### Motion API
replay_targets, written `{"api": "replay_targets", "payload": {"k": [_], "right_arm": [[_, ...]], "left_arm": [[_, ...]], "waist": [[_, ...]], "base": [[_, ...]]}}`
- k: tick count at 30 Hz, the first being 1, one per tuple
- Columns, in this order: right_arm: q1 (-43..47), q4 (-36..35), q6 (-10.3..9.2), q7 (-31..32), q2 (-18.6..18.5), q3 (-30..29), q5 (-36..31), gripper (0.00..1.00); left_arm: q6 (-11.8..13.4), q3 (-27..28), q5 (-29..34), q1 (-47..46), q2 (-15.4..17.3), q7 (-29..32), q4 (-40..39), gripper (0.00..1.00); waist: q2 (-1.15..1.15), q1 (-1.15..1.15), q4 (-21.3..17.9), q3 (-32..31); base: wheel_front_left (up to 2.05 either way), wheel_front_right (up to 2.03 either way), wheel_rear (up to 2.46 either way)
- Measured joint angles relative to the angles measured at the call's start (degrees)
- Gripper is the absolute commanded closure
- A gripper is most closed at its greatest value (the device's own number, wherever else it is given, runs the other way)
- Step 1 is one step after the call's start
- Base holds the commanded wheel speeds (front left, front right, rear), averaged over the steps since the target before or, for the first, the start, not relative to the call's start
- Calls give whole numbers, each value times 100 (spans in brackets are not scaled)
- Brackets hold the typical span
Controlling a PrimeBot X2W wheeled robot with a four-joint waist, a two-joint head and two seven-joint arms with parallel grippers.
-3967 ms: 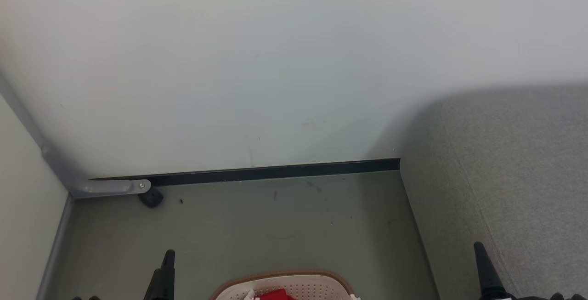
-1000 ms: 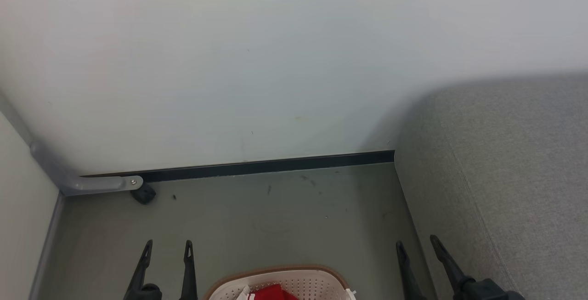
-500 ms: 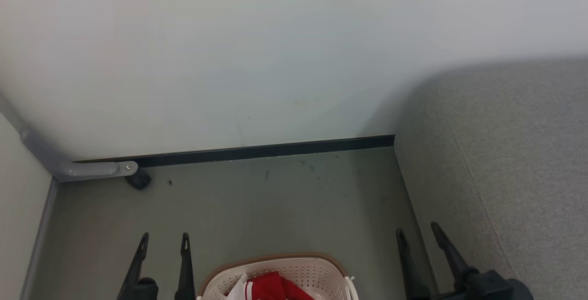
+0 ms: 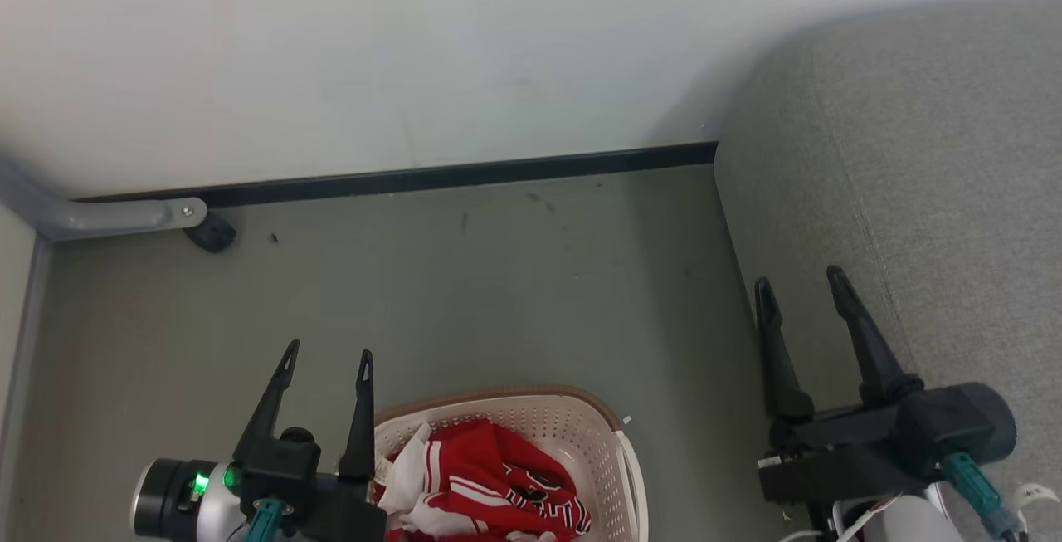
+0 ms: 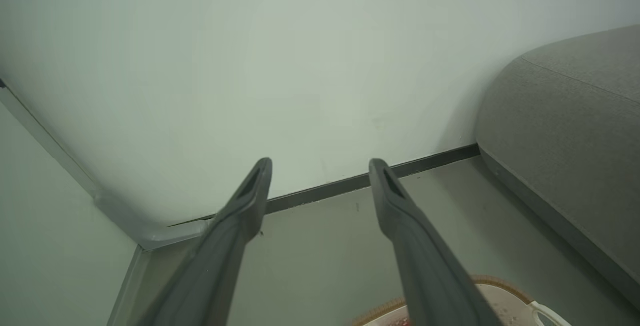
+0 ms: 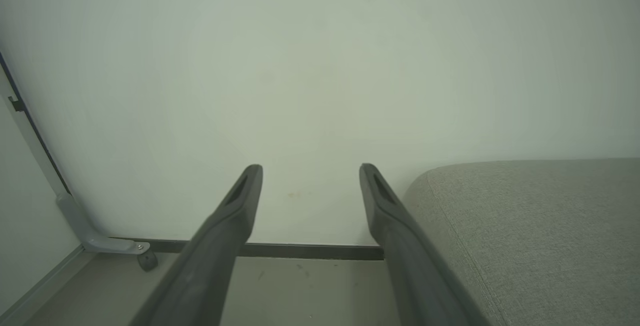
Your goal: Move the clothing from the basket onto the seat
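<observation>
The head view had tipped down, baring more of the basket [image 4: 616, 452] and the red jersey [image 4: 489, 484] inside. The left gripper [image 4: 328, 351] just beside the basket and the right gripper [image 4: 797, 278] (well apart from it) both gaped empty, seemingly ready to reach.

Even, diffuse indoor light; soft shadow on the wall [image 4: 415, 44] beside the seat [image 4: 929, 152]. Head view smeared at left; end effector fingers [image 5: 225, 246] soft in wrist views.

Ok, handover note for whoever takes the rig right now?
Left gripper: jaws open, empty, just left of the basket.
Right gripper: jaws open, empty, by the seat edge.
Clothing: red heap in the basket, on the floor left of the seat.
Done: nothing on the seat as far as visible.
Left: grasp the clothing, carry it to the seat.
</observation>
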Motion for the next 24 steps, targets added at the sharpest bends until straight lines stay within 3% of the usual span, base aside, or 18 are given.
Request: {"api": "replay_targets", "payload": {"k": [14,24], "right_arm": [[-1128,-83,59,-1,-81,-333,0,0],[-1612,-38,205,-1,-98,-433,1,0]], "left_arm": [[-330,-290,385,-778,344,279,1092,0],[-455,-380,467,-959,458,485,1989,0]], "waist": [[0,1,-223,1006],[0,0,-386,1395]], "base": [[0,0,0],[0,0,0]]}}
